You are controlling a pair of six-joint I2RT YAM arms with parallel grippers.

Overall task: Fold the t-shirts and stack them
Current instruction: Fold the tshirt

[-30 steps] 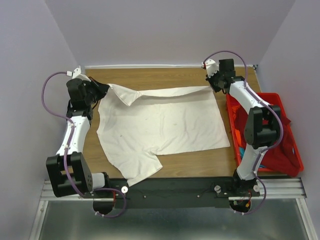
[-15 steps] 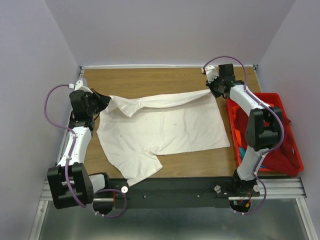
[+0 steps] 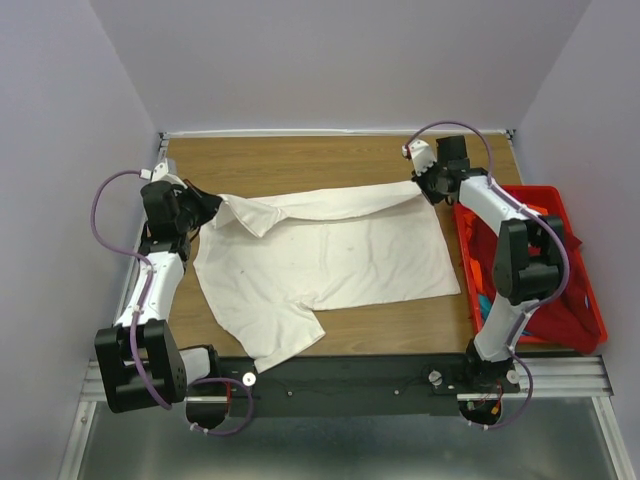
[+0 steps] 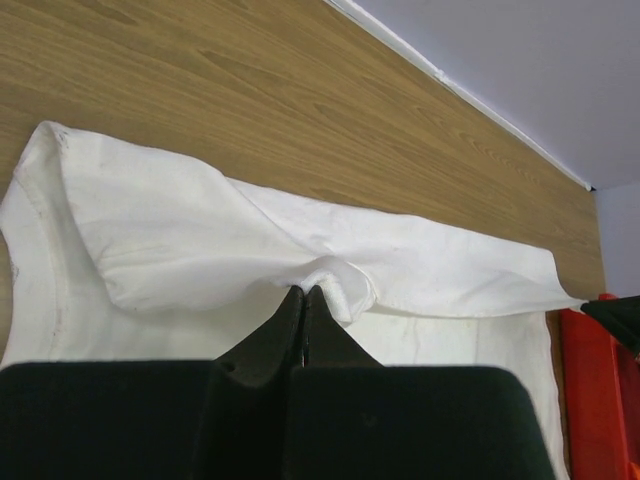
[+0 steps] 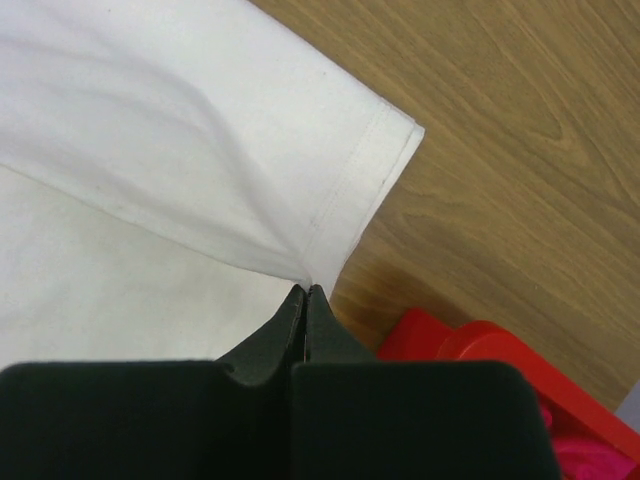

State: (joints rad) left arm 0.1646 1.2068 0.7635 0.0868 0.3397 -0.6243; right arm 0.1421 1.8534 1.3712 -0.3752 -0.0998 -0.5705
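The left gripper has its two black fingers closed together on a small pinched fold of the plain cream-white cloth t-shirt. Just beyond its tips the cloth rises in a soft ridge, and one sleeve lies to the left of them. The right gripper is also clamped on this shirt: its tips hold the corner where the stitched hem ends. Between the two grippers the far edge of the shirt is lifted into a long band that hangs over the flat part. The rest of the shirt lies spread on the light brown wooden table, on the near side of both grippers. Just to the right of the right gripper stands a rigid red plastic crate, and a dark red cloth shirt lies in it.
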